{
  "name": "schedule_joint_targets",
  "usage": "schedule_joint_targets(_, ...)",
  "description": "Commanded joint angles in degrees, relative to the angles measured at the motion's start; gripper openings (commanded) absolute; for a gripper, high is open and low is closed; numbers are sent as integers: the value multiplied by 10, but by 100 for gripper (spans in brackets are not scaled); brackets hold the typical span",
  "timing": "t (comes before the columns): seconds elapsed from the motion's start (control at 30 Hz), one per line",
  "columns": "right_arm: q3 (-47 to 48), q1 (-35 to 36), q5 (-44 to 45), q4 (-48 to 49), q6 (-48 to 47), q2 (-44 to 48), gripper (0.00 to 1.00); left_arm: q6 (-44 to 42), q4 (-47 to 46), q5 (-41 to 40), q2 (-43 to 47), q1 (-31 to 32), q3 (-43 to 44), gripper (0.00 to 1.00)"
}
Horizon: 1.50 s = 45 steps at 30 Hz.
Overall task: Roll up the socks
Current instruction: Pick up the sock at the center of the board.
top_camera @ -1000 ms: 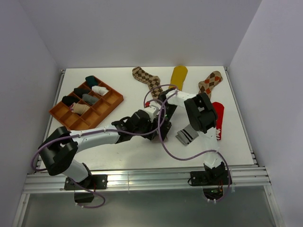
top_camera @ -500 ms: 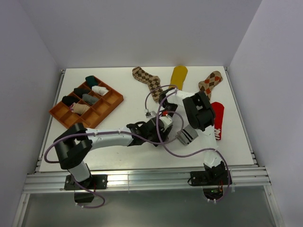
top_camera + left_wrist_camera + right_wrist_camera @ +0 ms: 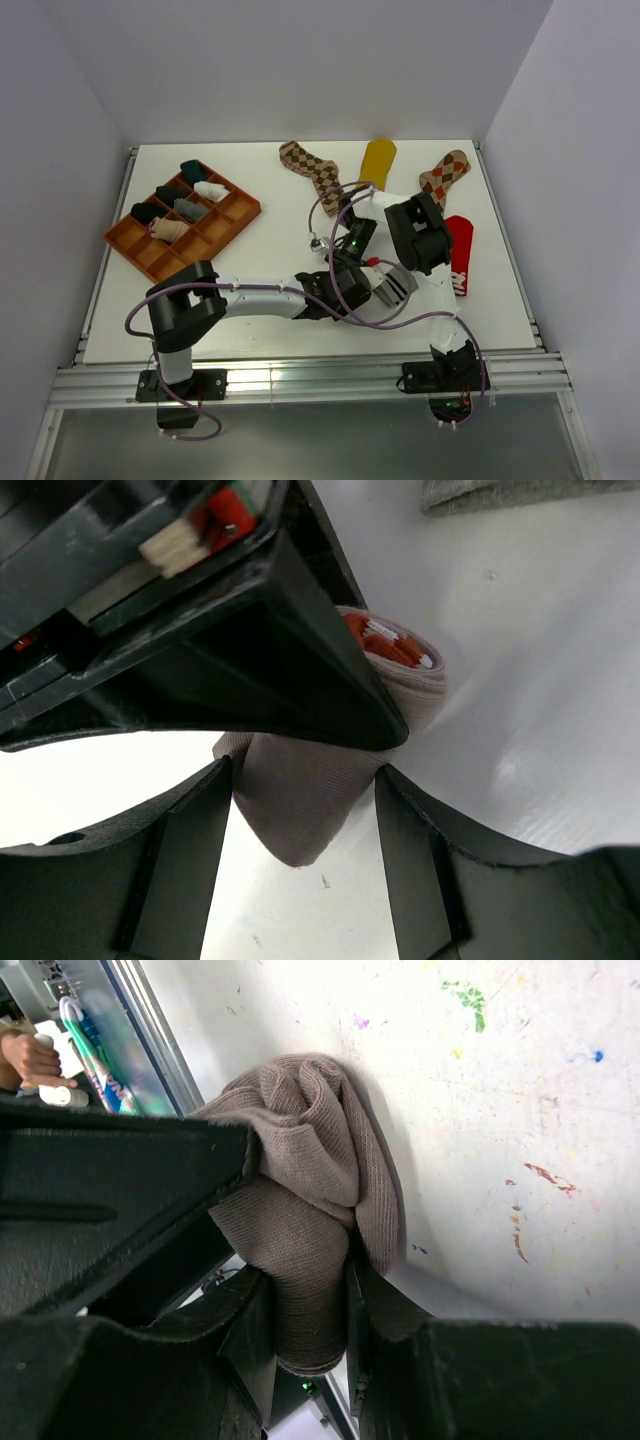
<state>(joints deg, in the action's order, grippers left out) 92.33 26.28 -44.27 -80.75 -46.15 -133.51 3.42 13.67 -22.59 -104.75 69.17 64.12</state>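
Two grippers are crowding around one taupe sock point(image 3: 300, 1190) near the middle of the white table point(image 3: 500, 300). The right gripper point(image 3: 308, 1305) is pinching the bunched end of that sock between its jaws. The rest of the fabric is bulging out past the fingers in a loose, folded wad that is resting on the tabletop. The left gripper point(image 3: 305, 780) is reaching in from the opposite side with its jaws standing wide apart, one finger point(image 3: 170, 870) on each side of the roll. Whether those fingers are pressing on the cloth I cannot tell, but they are looking spread rather than clamped. In the left wrist view the sock's red-striped cuff point(image 3: 390, 648) is showing at one end of the roll, tucked under the black body of the other gripper. From above, the two wrists are hiding most of the taupe sock. A grey sock with black stripes point(image 3: 397, 285) is lying just beside the grippers, to their right. A red sock point(image 3: 461, 250) is lying near the table's right edge. A brown argyle sock point(image 3: 310, 165), a yellow sock point(image 3: 378, 160) and a second argyle sock point(image 3: 445, 175) are lying along the far side. An orange tray point(image 3: 245, 207) is sitting at the far left, with rolled socks filling several of its compartments.
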Motion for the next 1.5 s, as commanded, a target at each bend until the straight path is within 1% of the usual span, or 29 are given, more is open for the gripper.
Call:
schedule_joint_targets(0.0,4,-4,86,38,-17,-32,20,-51,21,-74,-19,18,34,64)
schedule_joint_targets(0.07,6,-5,83,33,-19,-35,20,-61,24,-104,-30,31,40,64)
schedule_joint_targets(0.17,6,-6,83,33,-20,-35,20,-71,35,-113,-36,40,44,65)
schedule_joint_targets(0.27,7,-7,85,31,-19,-35,20,-86,38,-144,-50,50,49,66)
schedule_joint_targets(0.5,3,-7,86,31,-20,-35,20,-100,57,-161,-72,58,65,67)
schedule_joint_targets(0.6,2,-8,89,30,-22,-35,20,-108,62,-154,-73,59,69,68)
schedule_joint_targets(0.73,6,-8,90,22,-22,-39,20,-112,84,-119,-91,59,86,67)
schedule_joint_targets(0.9,7,-8,87,16,-28,-43,20,-98,136,-39,-114,44,120,65)
schedule_joint_targets(1.0,7,-8,88,12,-31,-44,20,-93,137,2,-111,33,123,65)
schedule_joint_targets(1.23,5,-8,84,7,-38,-40,20,-83,153,56,-127,4,125,62)
schedule_joint_targets(1.33,2,-8,82,5,-39,-40,20,-78,150,72,-129,-3,118,58)
schedule_joint_targets(1.43,2,-8,80,1,-44,-41,21,-76,151,88,-136,-6,119,50)
schedule_joint_targets(1.47,2,-8,77,1,-46,-40,21,-74,156,97,-139,-9,122,42)
